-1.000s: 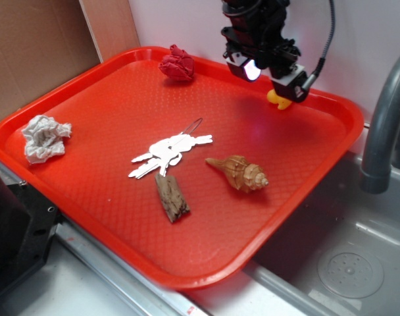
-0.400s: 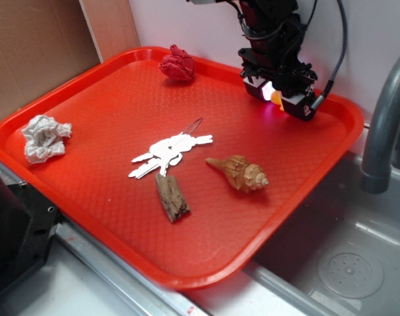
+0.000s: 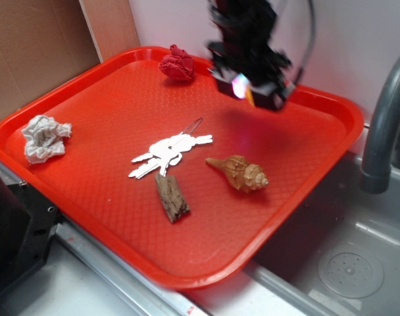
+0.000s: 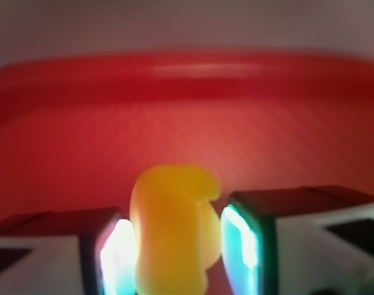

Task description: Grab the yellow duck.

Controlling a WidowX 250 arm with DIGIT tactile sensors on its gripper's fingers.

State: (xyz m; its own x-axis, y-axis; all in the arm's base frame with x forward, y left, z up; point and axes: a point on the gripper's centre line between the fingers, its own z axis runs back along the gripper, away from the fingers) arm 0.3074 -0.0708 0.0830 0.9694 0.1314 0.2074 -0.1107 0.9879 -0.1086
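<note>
Duck (image 4: 173,230) sits clamped between my gripper's (image 4: 175,249) two lit pads (image 4: 239,243), pressed on both sides, raised above the tray (image 3: 88,99) near its far edge, beside the red wad (image 3: 177,64) at the back

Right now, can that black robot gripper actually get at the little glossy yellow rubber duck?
Apparently yes: the little glossy yellow rubber duck already sits between the fingers of the black robot gripper, nothing blocking. Motion blur hides whether it is firmly clamped.
</note>
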